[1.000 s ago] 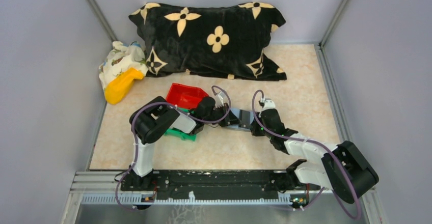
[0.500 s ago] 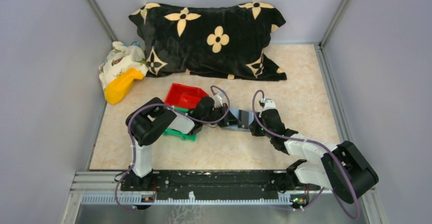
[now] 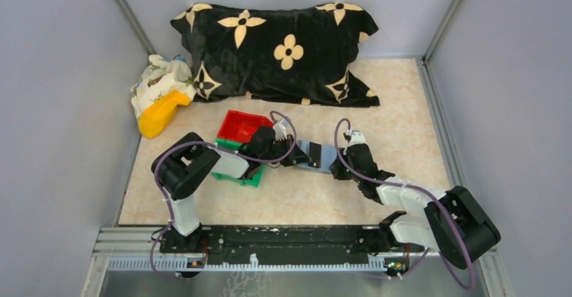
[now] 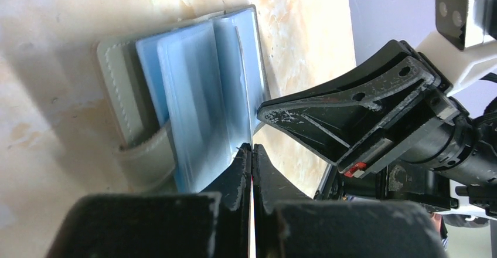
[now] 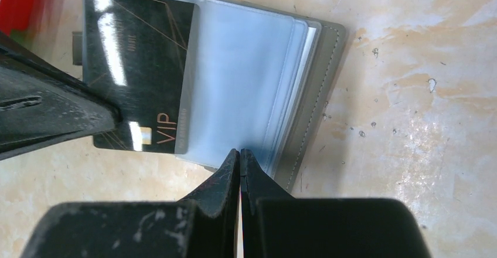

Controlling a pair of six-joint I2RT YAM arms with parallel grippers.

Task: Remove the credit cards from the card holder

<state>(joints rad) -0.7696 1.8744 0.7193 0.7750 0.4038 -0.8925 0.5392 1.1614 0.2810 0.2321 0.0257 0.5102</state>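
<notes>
Count: one card holder (image 3: pixel 316 155), one card (image 5: pixel 138 64) in sight, two bins, one pillow (image 3: pixel 283 47), one yellow item (image 3: pixel 160 113), one cloth bundle (image 3: pixel 158 77).

Holder: it lies open on the table (image 3: pixel 398 135) near the middle, just right of the bins, with my two sets of fingers at opposite edges. The grey cover faces down and the clear sleeves (image 5: pixel 240 76) fan upward.

Left fingers (image 4: pixel 234 176): clenched, tips at the holder's edge. From the right wrist view they meet the edge of the black card marked VIP. I cannot tell whether the card is pinched between them.

Right fingers (image 5: pixel 223 176): clenched, tips at the sleeves' edge on the opposite side. Whether a sleeve is caught between them I cannot tell.

Containers:
- The holder carries several clear sleeves, and the VIP card sits in the outermost one on the left-finger side. What the other sleeves hold I cannot make out.
- The red bin (image 3: pixel 236 125) sits behind my left arm, and I cannot make out any contents.
- The green bin (image 3: pixel 241 178) is just in front of the red one, mostly hidden under my left arm, so its inside is not visible.
</notes>
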